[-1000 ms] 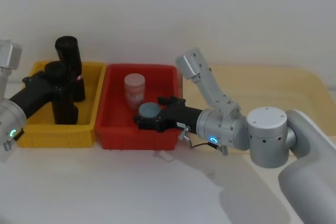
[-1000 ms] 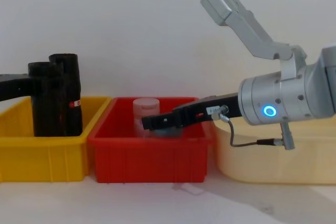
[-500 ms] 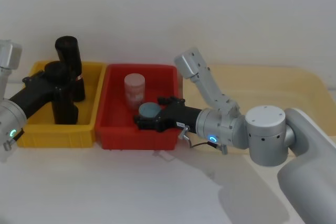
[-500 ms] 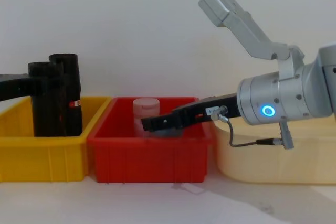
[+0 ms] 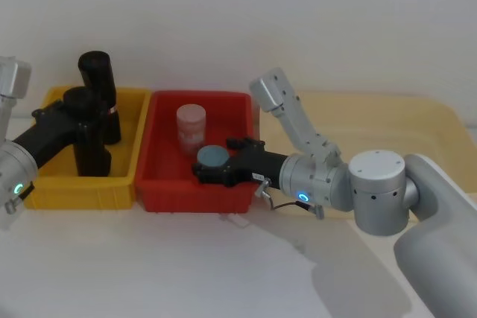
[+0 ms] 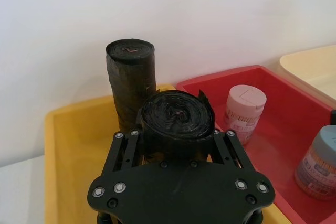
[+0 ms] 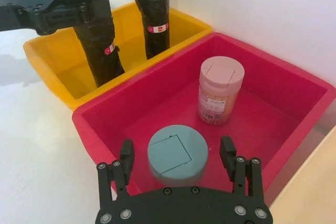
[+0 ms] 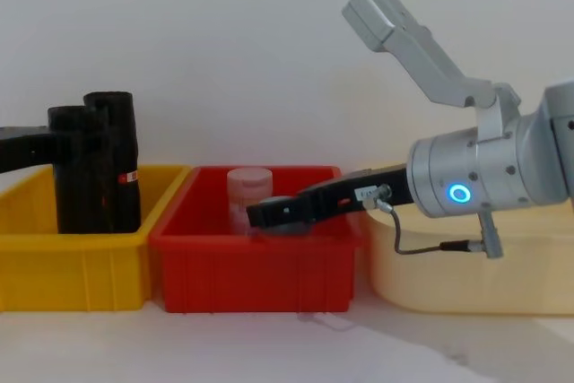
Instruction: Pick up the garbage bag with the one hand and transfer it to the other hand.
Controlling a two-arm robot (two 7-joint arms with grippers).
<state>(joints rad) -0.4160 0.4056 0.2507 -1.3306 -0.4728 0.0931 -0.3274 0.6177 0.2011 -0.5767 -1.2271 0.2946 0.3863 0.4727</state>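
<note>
The garbage bag (image 5: 91, 147), a thick black cylinder of rolled plastic, was found upright in the yellow plastic tray (image 5: 82, 184), near the middle of its front wall. It was held high on its body by the left gripper (image 6: 175, 136), the black slim-fingered one on the silver arm with the green ring. The two fingers were laid against opposite sides of the roll with no gap to be seen, so the grip was judged to be closed on it. A second, thinner black roll (image 5: 97, 80) was standing behind it, nearer the right wall of the tray.

Over the last second almost nothing was changed on this side: the bag was not lifted and its foot was kept on the tray floor. Only the right gripper (image 7: 176, 153), on the blue-ringed arm, was drawn back a little. It was held wide open and empty in the red plastic tray (image 5: 179, 199), its fingers on either side of a grey-blue lidded jar (image 5: 211, 156) without touching it; a pink jar (image 5: 191, 128) stood toward the back wall.

The picking step was therefore judged as grasped but not raised, and the transfer as not begun.
</note>
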